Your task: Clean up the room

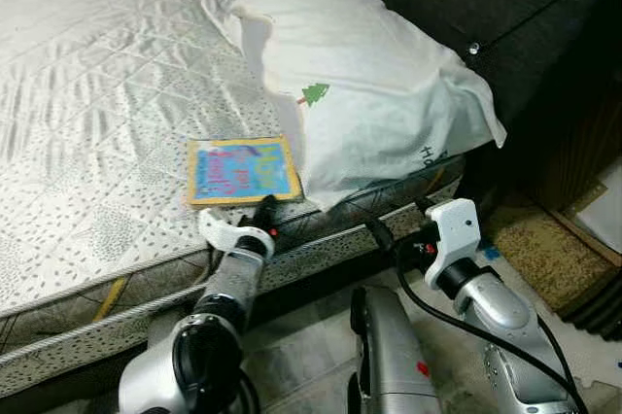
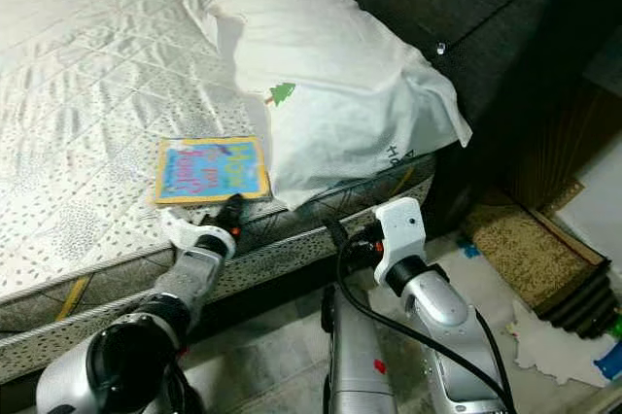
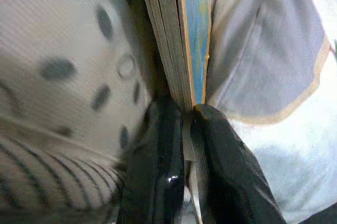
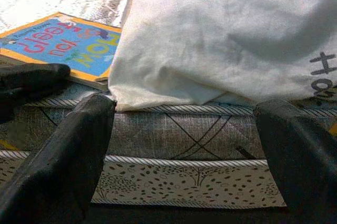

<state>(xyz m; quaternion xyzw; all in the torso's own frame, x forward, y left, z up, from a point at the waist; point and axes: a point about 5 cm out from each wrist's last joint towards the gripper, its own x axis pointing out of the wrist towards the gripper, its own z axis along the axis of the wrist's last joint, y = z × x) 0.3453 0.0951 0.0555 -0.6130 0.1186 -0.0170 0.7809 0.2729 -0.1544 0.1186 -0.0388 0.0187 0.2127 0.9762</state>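
bare quilted mattress [image 1: 107,103] fills the upper left of the frame. blue picture book [image 1: 243,171] with yellow border lies flat near the mattress's front edge, centre frame, its right side just beside a white pillow [image 1: 364,93] that leans against the dark headboard [image 1: 505,6] at upper right. left tool [image 3: 187,124] at the book's near edge, lower centre: the wrist view shows its two black fingers [image 3: 158,171] pinched tight on the book's edge, pages between them. right tool [image 4: 184,145] at lower right, below the mattress side, fingers spread wide with nothing between them, facing the pillow's lower edge.
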